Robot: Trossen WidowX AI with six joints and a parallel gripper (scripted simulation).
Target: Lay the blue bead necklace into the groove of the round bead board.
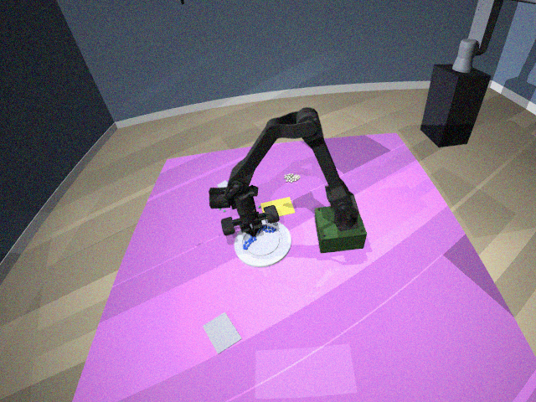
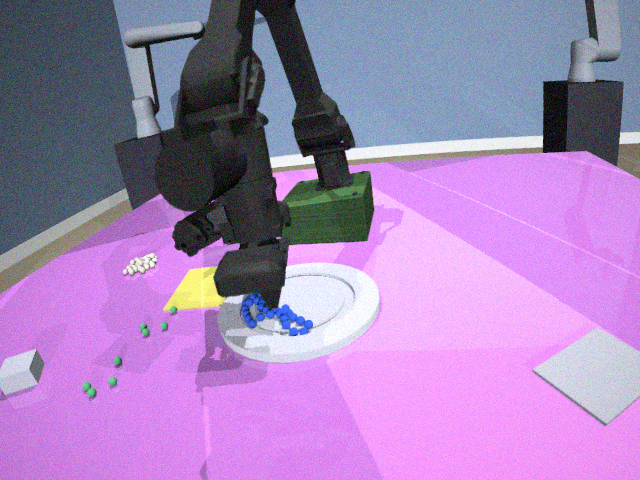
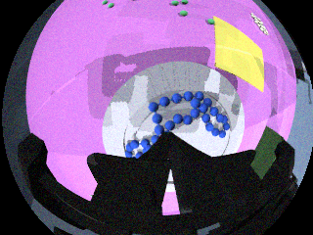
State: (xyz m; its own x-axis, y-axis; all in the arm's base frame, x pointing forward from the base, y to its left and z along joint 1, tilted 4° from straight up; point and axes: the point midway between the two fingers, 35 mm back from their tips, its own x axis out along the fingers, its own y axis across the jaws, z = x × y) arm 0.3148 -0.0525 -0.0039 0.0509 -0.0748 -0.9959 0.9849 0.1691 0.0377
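Observation:
The blue bead necklace (image 1: 247, 244) (image 2: 286, 317) (image 3: 190, 100) lies bunched in loops on the near-left part of the round white bead board (image 1: 274, 252) (image 2: 361, 304) (image 3: 120, 124), partly across its ring groove. My gripper (image 1: 253, 234) (image 2: 268, 302) (image 3: 167, 136) points down onto the board. Its fingers are closed together with their tips right at a strand of the necklace. In the wrist view the bead chain runs into the pinched fingertips. The rest of the necklace rests on the board.
A yellow sheet (image 1: 279, 206) (image 2: 193, 291) (image 3: 238, 55) lies just behind the board. A pile of white beads (image 1: 291, 177) (image 2: 140, 264), scattered green beads (image 2: 144, 330) (image 3: 179, 3), a grey cube (image 2: 19, 370) and a grey tile (image 1: 221, 332) (image 2: 594, 374) lie on the pink mat. The arm's green base (image 1: 339, 235) (image 2: 330, 211) stands beside the board.

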